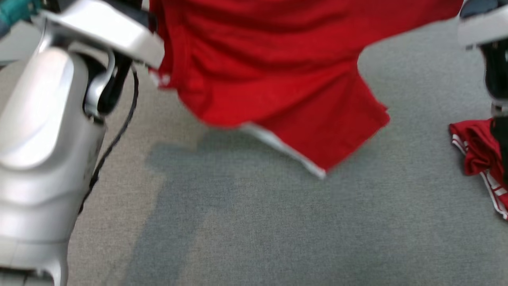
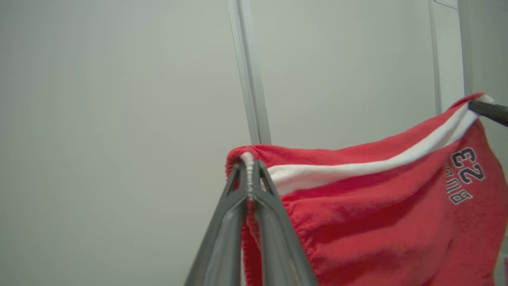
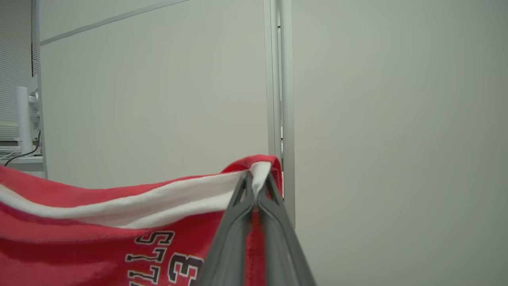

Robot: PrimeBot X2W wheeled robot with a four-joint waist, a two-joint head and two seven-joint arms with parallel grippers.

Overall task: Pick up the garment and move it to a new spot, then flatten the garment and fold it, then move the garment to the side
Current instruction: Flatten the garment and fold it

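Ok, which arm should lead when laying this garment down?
Left, probably. The left tool and right tool both pinch the garment, but a crumpled red cloth lies on the carpet beside the right arm.

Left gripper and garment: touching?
Touching. Left wrist view shows the left gripper shut on the garment, its white-striped hem pinched between the tips.

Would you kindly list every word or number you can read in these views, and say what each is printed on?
"23": dark outlined numerals on the red garment, in the left wrist view.
"BU": next to the numerals; the rest is lost in a fold.
"LLS" and "3": on the same garment in the right wrist view, partly cut off by the right gripper and the picture's bottom edge.
Head view: too blurred, with no text to read.
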